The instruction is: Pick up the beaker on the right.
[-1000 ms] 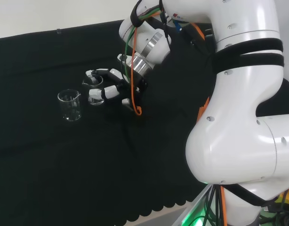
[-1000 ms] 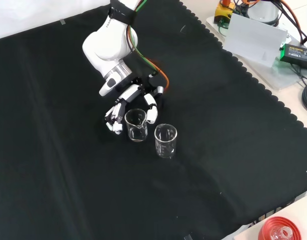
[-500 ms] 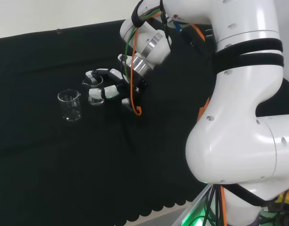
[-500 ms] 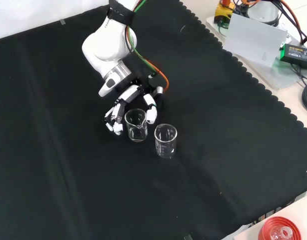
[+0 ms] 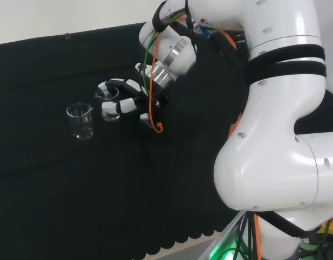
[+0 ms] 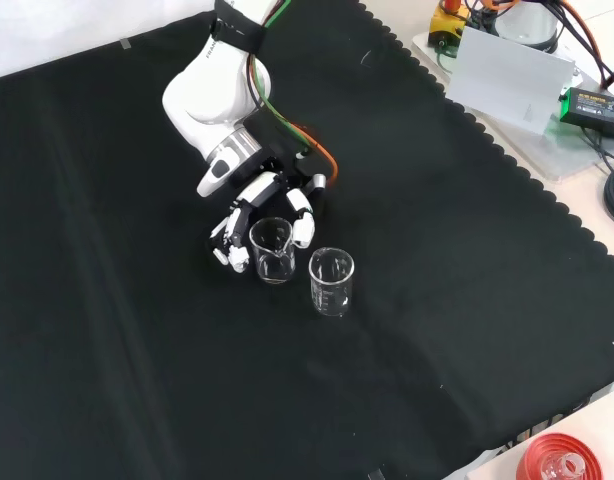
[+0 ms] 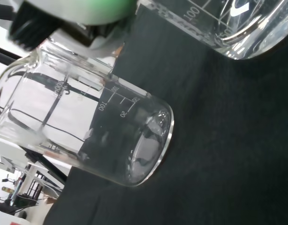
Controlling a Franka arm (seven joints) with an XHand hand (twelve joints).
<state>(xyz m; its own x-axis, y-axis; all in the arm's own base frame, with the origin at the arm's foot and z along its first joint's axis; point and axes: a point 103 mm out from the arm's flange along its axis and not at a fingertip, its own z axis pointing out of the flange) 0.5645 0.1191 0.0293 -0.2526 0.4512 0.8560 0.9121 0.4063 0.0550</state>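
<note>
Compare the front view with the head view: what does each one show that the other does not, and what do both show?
Front view alone: the white panel and cables on the pale table past the scalloped edge of the cloth, and a red ribbed ring stand at the lower right corner.

Head view alone: the arm's large white links at the right, with black bands, and a green glow at the base.

Both: the black cloth, two clear glass beakers, and the black and white hand with fingers curled around one clear beaker; the other clear beaker stands free beside it.
</note>
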